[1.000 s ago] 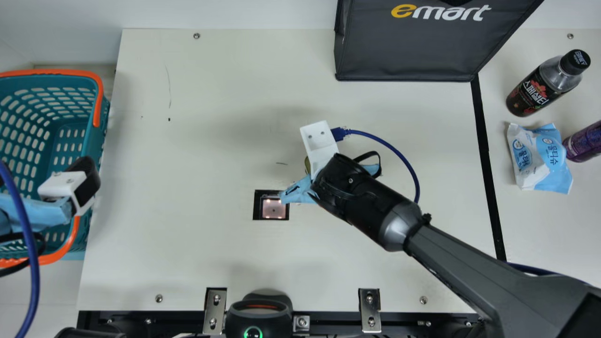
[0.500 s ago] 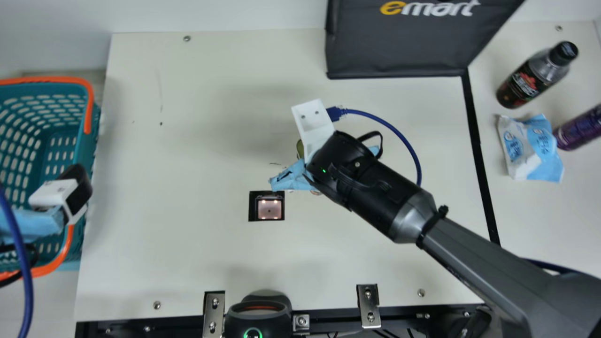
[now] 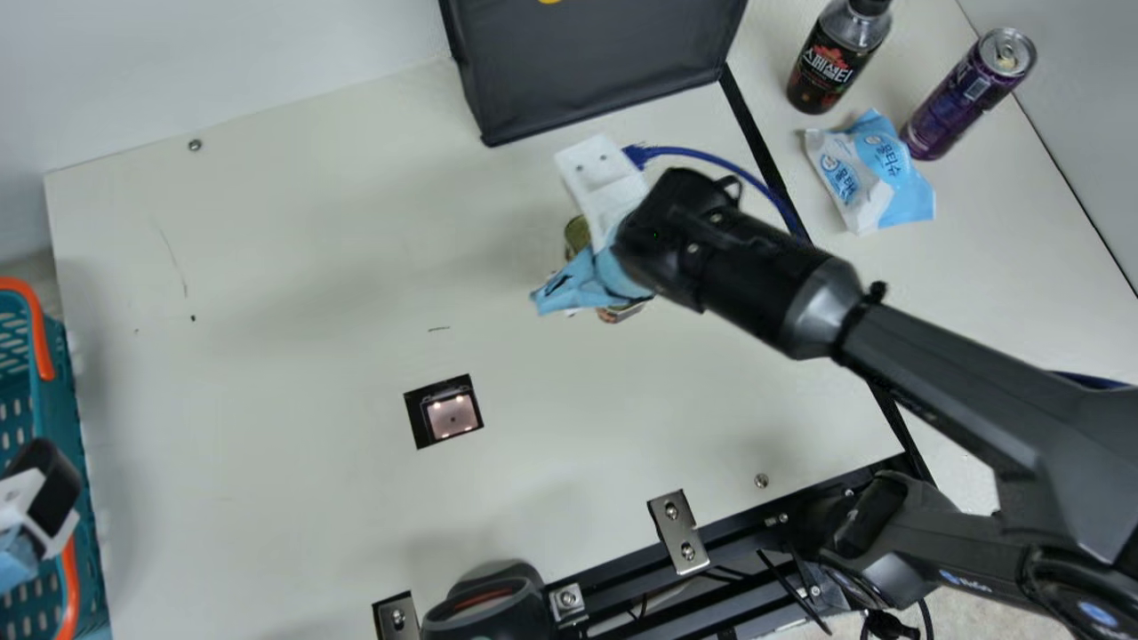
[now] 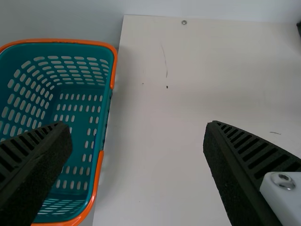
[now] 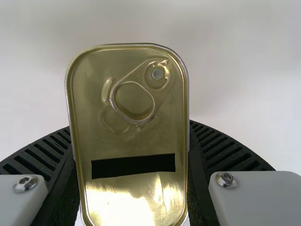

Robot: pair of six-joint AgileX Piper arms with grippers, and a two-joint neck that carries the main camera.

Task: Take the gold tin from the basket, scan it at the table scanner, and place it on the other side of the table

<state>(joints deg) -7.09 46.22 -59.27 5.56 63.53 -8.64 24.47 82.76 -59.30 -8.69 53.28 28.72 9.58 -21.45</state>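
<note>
In the main view my right gripper [image 3: 589,277] is above the table, up and to the right of the scanner window [image 3: 452,416]. Part of the gold tin [image 3: 577,235] peeks out beside it. The right wrist view has the tin [image 5: 131,141], pull ring and black strip facing the camera, pinched between both fingers of the right gripper [image 5: 130,129]. My left gripper [image 3: 43,498] is at the main view's left edge, over the teal basket [image 3: 55,360]. Its fingers are wide apart in the left wrist view, where the left gripper [image 4: 137,128] holds nothing beside the basket [image 4: 114,66].
A dark bag [image 3: 596,62] stands at the table's back. Past the black line on the right are a dark bottle [image 3: 831,62], a wipes pack [image 3: 876,178] and a purple can [image 3: 965,98]. A black device [image 3: 489,604] is at the front edge.
The neck camera has turned, shifting the whole main view. Relative to the scanner window, my right gripper has moved away, up and to the right, carrying the tin. The left gripper remains by the basket.
</note>
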